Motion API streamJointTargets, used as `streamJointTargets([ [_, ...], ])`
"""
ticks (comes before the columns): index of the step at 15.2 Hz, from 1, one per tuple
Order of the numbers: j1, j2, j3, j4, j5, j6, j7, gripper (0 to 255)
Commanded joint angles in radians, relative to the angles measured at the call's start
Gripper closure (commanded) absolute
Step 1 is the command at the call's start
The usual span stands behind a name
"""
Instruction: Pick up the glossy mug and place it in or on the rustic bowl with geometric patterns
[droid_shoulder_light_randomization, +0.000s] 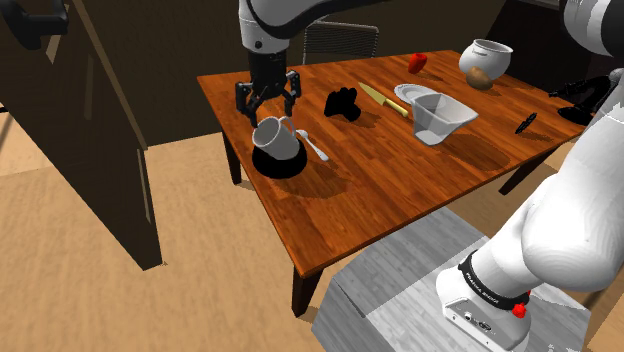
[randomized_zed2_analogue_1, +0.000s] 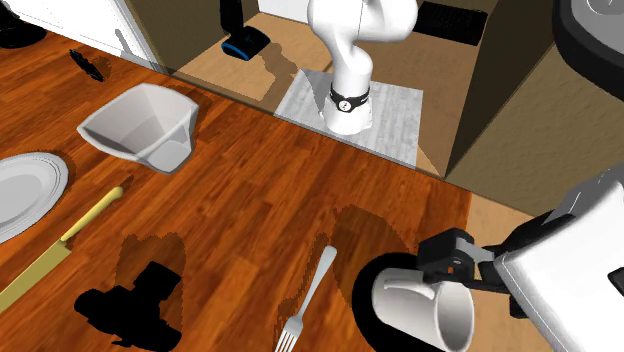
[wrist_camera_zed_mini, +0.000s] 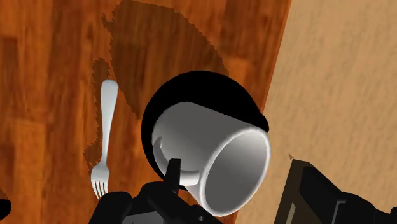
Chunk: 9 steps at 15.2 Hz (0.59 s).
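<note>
We see a wood-grained table (droid_shoulder_light_randomization: 400, 190). Near its edge sits a round, plain black bowl (droid_shoulder_light_randomization: 270, 170), with a smooth white cylindrical mug (droid_shoulder_light_randomization: 275, 136) tipped on its side in it. Just above, the black gripper (droid_shoulder_light_randomization: 269, 112) has its jaws apart. A slim pale fork (droid_shoulder_light_randomization: 313, 146) lies beside the bowl.

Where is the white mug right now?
In the shoulder view the mug lies tipped on the black bowl near the table's left edge, just under the end effector, with the fork beside it.

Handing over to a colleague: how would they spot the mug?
On the wooden table, find the corner beneath the black gripper. The white mug lies tilted on a round black dish beside a fork; unlike its neighbours, it is white and cylindrical.
</note>
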Motion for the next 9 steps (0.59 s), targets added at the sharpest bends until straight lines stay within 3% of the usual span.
streamJointTargets([
  [1,0.000,-0.003,0.001,0.054,0.002,-0.058,-0.004,0],
  [9,0.001,-0.003,0.001,0.081,0.002,-0.085,-0.004,0],
])
